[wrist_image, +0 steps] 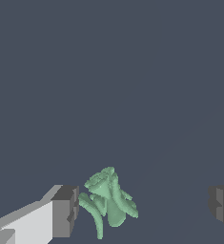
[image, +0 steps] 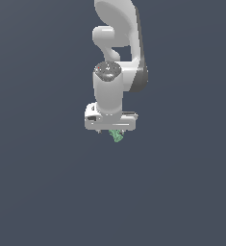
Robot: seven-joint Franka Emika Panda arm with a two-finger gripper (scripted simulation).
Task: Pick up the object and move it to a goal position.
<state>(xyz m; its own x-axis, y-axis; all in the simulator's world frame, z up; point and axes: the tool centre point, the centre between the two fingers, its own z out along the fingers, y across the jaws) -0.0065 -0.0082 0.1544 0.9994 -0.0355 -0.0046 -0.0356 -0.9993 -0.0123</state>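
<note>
The object (image: 116, 136) is a tiny light-green lumpy item that pokes out just below the white hand in the exterior view. In the wrist view the object (wrist_image: 107, 202) lies between the two fingers, close to one dark finger pad (wrist_image: 66, 209) and far from the other pad (wrist_image: 222, 206). My gripper (wrist_image: 143, 208) is open, its jaws set much wider than the object, with nothing held. From the exterior view my gripper (image: 110, 130) hangs straight down over the object, and the hand hides most of the fingers.
A plain dark grey-blue surface (image: 47, 182) fills both views. The white arm (image: 117, 43) rises above the hand toward the top of the exterior view.
</note>
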